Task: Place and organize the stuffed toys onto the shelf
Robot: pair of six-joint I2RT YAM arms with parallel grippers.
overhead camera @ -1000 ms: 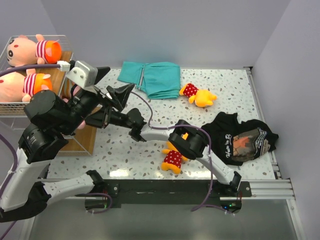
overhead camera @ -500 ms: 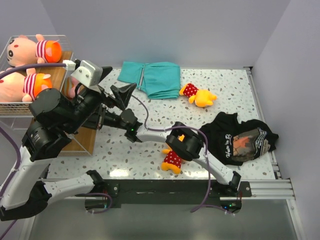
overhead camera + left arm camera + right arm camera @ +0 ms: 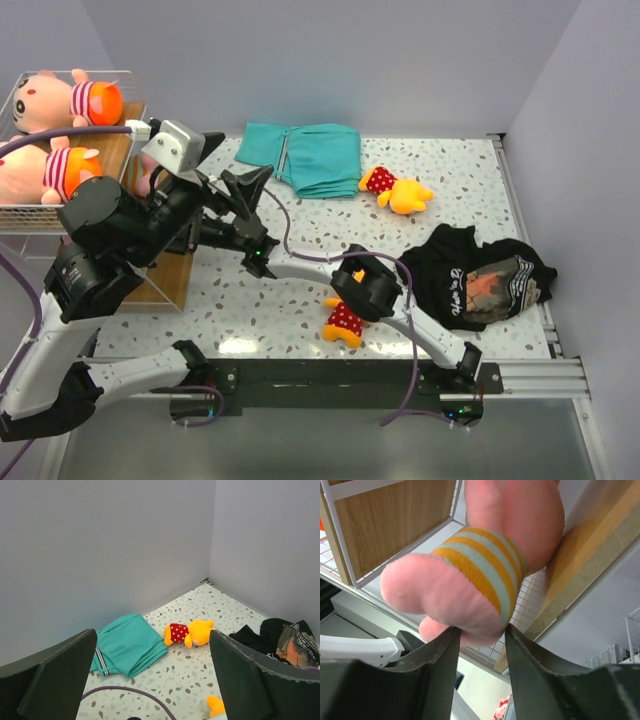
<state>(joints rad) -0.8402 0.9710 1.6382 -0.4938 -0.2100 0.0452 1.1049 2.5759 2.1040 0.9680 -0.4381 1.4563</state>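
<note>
My right gripper [image 3: 480,630] is opening around a pink stuffed toy [image 3: 485,565] in an orange and pale striped shirt, close against the shelf [image 3: 395,525]. In the top view the right arm [image 3: 365,285] reaches left to the shelf [image 3: 165,285], and its gripper is hidden behind the left arm. My left gripper [image 3: 228,168] is open and empty, raised beside the shelf. Two pink toys lie on the upper tiers [image 3: 60,100] [image 3: 40,170]. One orange toy in a red dotted dress [image 3: 398,190] lies at the back, also in the left wrist view [image 3: 192,632]. Another [image 3: 345,318] lies under the right elbow.
A folded teal cloth [image 3: 305,158] lies at the back middle, also in the left wrist view [image 3: 130,645]. A black garment with lettering [image 3: 485,280] lies at the right. Grey walls close the back and right. A purple cable [image 3: 285,235] arcs over the table.
My right arm has pushed a little further left toward the shelf with the pink toy. The left arm has barely moved, its gripper still open.
</note>
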